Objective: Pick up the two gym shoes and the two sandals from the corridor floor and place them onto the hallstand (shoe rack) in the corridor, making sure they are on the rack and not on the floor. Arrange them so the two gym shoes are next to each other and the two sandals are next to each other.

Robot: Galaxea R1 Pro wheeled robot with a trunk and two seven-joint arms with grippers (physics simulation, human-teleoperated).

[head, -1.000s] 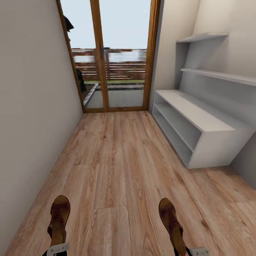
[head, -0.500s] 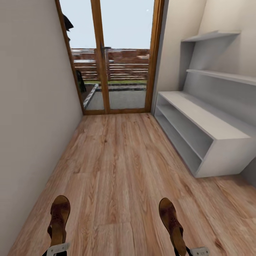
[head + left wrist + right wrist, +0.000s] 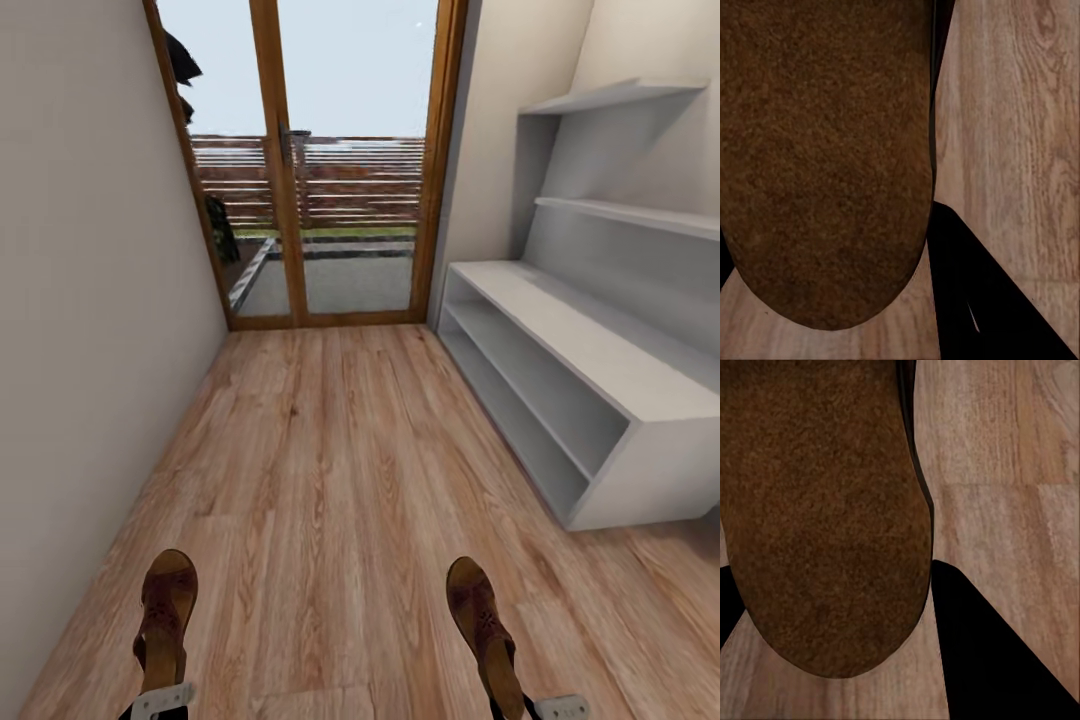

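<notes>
A dark brown sandal [image 3: 166, 620] is held at the head view's lower left, with my left gripper [image 3: 160, 700] shut on its heel end. A second sandal [image 3: 483, 625] sits the same way in my right gripper [image 3: 545, 708] at the lower right. Both hang over the corridor floor [image 3: 330, 470]. The left wrist view looks along one sandal's brown sole [image 3: 825, 157], and the right wrist view along the other sole [image 3: 825, 517], with planks beyond. The hallstand [image 3: 600, 360] stands ahead on the right, its shelves bare. The two gym shoes are out of view.
A wood-framed glass door [image 3: 330, 160] closes the corridor's far end. A plain wall [image 3: 90, 300] runs along the left side. Two floating shelves [image 3: 620, 210] hang above the hallstand's bench.
The whole head view has shifted: the camera moved forward, so the hallstand and door look nearer. Both sandals stay in the same spots in the view, still held.
</notes>
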